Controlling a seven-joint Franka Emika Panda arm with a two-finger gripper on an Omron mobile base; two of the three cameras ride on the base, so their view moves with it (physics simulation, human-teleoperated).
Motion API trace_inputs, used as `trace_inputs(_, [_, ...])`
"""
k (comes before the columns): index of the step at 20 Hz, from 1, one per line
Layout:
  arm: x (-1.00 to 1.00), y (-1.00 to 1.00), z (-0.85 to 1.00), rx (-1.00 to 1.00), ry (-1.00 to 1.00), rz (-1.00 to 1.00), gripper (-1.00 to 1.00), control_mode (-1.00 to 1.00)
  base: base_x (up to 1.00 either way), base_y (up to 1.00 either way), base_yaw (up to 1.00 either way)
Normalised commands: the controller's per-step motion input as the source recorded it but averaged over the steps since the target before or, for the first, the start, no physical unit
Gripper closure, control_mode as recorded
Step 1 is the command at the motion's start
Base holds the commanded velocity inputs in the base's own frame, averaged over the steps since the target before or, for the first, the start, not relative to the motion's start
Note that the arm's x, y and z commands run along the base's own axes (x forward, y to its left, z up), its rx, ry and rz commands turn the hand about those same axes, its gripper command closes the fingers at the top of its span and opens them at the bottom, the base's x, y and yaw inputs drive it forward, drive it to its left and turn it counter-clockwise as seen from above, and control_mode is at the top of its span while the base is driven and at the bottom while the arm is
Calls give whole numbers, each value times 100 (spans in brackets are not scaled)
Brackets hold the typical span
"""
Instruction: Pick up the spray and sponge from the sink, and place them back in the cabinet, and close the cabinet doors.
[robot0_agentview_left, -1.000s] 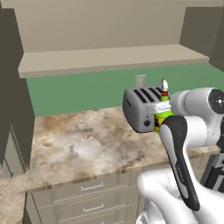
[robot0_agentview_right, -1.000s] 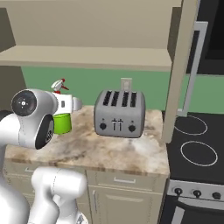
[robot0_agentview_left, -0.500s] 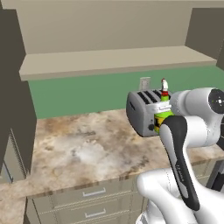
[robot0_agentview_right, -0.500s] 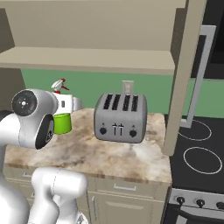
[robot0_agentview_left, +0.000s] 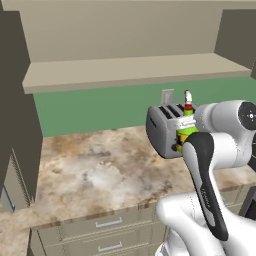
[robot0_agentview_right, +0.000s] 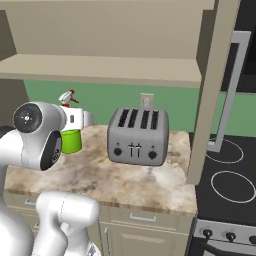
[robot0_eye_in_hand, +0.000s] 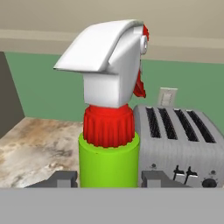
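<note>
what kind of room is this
A rendered kitchen, most likely: a four-slot toaster stands on a marble-look counter, a stovetop sits beside it, and drawers run below.

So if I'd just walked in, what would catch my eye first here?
Probably the lime-green spray bottle, held upright in the gripper above the marbled counter, its white-and-red nozzle filling the hand view. Next, the silver four-slot toaster just beyond it against the green wall, under the open beige cabinet shelf. At far right sits a black stove.
</note>
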Motion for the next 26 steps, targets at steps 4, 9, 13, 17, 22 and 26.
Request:
trace_inputs(4, [0,0,0,0,0,0,100,100,32,0,0])
trace_inputs(9, [0,0,0,0,0,0,100,100,29,0,0])
trace_inputs(13, [0,0,0,0,0,0,100,100,22,0,0])
trace_inputs(17, [0,0,0,0,0,0,100,100,10,0,0])
trace_inputs(22, [0,0,0,0,0,0,100,-100,0,0,0])
trace_inputs(26, [0,0,10,0,-1,0,100,-100,0,0,0])
